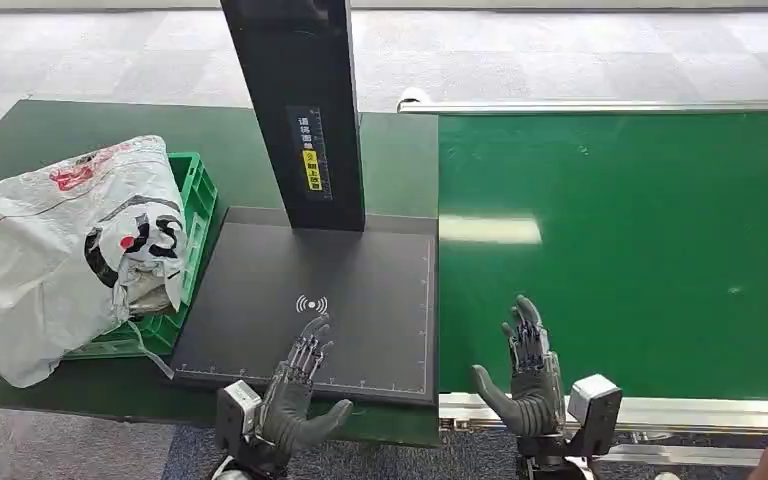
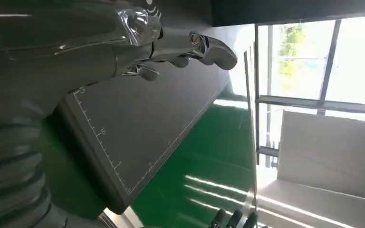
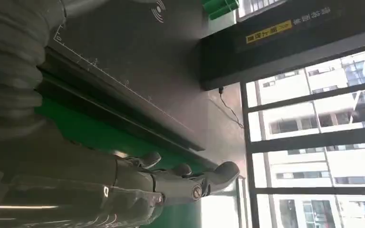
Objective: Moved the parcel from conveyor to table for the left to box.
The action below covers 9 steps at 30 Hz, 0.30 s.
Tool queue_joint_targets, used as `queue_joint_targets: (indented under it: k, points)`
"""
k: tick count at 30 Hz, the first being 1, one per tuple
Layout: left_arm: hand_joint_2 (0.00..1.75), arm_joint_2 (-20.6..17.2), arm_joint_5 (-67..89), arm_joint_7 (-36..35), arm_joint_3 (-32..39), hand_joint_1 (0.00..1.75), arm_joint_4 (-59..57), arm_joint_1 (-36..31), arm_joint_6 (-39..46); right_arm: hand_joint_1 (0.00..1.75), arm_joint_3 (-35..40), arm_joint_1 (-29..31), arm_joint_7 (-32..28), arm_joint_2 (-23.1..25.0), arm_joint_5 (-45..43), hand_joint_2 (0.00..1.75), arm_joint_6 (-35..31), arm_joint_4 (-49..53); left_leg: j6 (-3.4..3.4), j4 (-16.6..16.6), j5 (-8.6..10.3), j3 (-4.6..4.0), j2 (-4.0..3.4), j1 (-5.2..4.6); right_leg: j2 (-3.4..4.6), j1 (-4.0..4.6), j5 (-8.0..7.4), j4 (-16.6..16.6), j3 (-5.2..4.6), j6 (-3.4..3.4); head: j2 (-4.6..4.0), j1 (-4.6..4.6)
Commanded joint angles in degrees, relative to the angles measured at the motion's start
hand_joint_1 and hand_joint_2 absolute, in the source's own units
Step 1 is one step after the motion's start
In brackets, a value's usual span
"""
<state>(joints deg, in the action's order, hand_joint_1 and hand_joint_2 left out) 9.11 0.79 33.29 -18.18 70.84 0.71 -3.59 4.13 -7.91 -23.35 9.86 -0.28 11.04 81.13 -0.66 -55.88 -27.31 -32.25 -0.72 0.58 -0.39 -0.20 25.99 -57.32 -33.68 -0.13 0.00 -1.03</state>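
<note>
Gleaming green conveyor point(image 1: 620, 250) beside dark scanner plate point(image 1: 310, 310), windows beyond.

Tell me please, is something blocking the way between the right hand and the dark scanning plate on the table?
Nothing visible does. The right hand hovers open over the near edge of the green conveyor, and the scanning plate lies just beside it, bare except for the left hand over its near edge. No parcel shows on the belt.

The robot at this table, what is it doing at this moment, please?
Nothing is held. The left hand is open over the dark scanning pad, and the right hand is open above the near edge of the green conveyor belt, which carries no parcel. A white parcel bag lies in the green crate.
</note>
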Motion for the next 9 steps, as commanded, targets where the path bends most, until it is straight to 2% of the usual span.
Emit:
queue_joint_targets:
  k: [1,9]
  points:
    - [1.75,0.23,1.53,-0.39,1.71,0.0,-2.46,-1.68,-0.08,0.0,0.35,3.37,1.43,0.16,0.61,1.75,-0.23,-5.32,0.02,0.07,0.0,0.13,-0.02,0.0,0.09,0.0,-0.02,0.09,0.13,0.02,0.0,0.02]
    - [1.75,-0.05,2.34,-1.79,2.29,0.0,-0.04,-2.15,0.93,0.0,1.83,5.96,1.23,-0.4,0.79,1.75,0.26,-7.74,0.02,0.08,-0.01,0.16,-0.05,0.01,0.13,0.01,-0.03,0.11,0.16,0.02,0.0,0.02]
